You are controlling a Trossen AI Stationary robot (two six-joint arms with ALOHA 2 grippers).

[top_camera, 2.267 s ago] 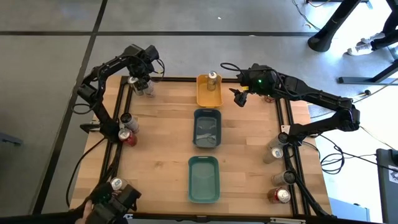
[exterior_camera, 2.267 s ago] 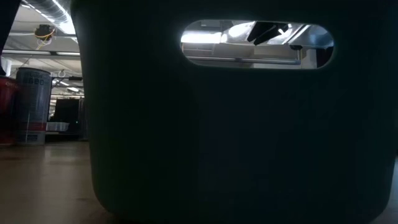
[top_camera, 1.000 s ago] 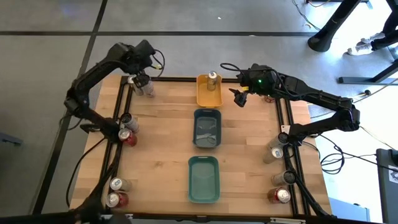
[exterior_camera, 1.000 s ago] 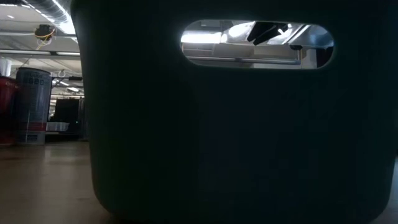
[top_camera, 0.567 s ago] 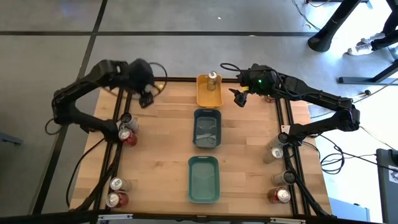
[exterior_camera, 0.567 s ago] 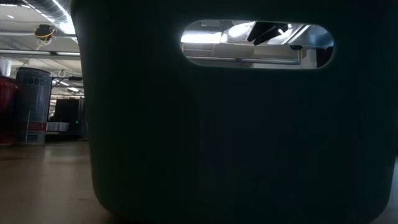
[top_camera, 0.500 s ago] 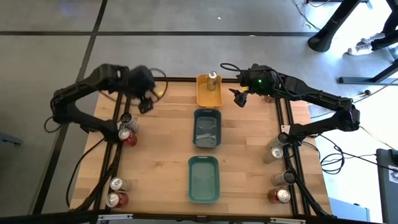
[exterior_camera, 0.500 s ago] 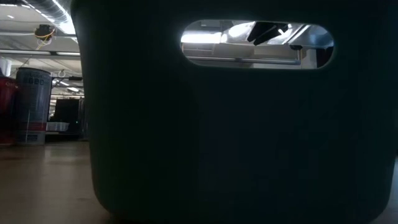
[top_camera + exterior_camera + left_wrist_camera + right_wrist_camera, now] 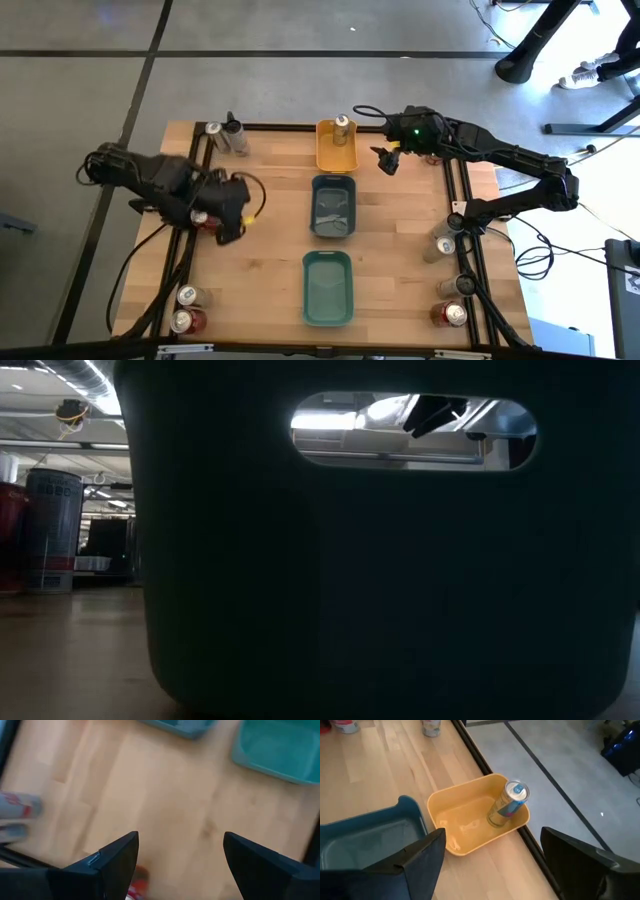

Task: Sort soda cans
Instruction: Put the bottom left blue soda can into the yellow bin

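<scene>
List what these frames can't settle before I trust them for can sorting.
- Low view: the dark tray wall fills the frame and hides the table behind it.
- Left wrist view: motion blur; the red-marked silver can has no readable label.
- High view: the left arm covers the cans under the left pincer.
- High view: the body colour of the silver-topped cans at the right rail is too small to tell.

Looking straight down from overhead on the whole tabletop (image 9: pixel 270 260). Sitting at surface level, pressed close against a dark tray wall (image 9: pixel 380 580), peering through its handle slot. Riding each wrist, facing down close over the wood; only the right one sharing the yellow tray (image 9: pixel 470 827) with the overhead view.
</scene>
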